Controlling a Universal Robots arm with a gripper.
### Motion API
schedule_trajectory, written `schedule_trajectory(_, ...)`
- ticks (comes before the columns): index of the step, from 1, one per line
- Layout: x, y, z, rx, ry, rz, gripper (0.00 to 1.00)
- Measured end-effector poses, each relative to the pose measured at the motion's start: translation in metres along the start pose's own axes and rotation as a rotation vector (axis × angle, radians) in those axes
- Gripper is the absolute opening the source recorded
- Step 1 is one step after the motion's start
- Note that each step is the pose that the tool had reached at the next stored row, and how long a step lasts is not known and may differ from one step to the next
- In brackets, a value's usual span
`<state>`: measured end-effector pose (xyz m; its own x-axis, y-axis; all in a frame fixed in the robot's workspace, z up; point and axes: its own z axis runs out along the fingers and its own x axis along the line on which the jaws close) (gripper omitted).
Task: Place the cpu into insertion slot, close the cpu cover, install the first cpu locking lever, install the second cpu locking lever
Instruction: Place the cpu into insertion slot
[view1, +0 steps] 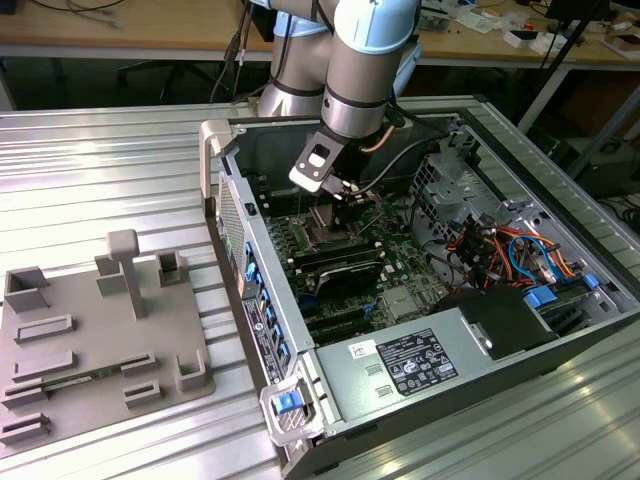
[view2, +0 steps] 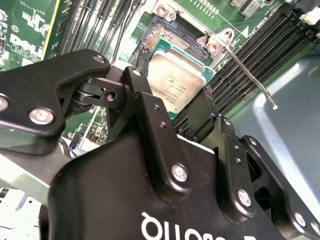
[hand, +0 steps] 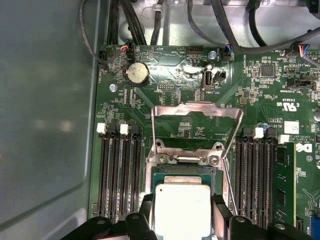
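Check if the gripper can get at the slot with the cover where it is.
Probably yes. The cover stands swung up clear of the slot, the lever sticks out to one side, and the gripper holds the cpu right over the slot with nothing seen between.

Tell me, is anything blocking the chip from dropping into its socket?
Nothing visible does. The gripper holds the cpu right over the insertion slot, and the cpu cover is swung up, clear of it.

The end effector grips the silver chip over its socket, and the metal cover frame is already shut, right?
No. The end effector grips the cpu over the insertion slot, but the cpu cover is swung open, as the first wrist view shows.
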<state>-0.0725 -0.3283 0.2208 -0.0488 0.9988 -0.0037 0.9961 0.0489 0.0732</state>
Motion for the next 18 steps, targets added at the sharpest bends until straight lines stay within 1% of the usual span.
schedule_trajectory(1,0.0,0.0,0.0002,0.0026,-0.0004,0.0,0.55)
schedule_trajectory(4,0.0,-0.0001,0.0011,0.0154,-0.0004,0.0,0.55)
schedule_trajectory(8,0.0,-0.0002,0.0028,0.018,-0.0002,0.0,0.55)
schedule_trajectory(11,0.0,-0.0004,0.0078,0.0218,-0.0002,0.001,0.55)
schedule_trajectory(14,0.0,0.0013,0.0112,0.0222,-0.0014,0.009,0.55)
schedule_trajectory(18,-0.0011,0.0015,0.0138,0.0226,-0.0038,0.017,0.55)
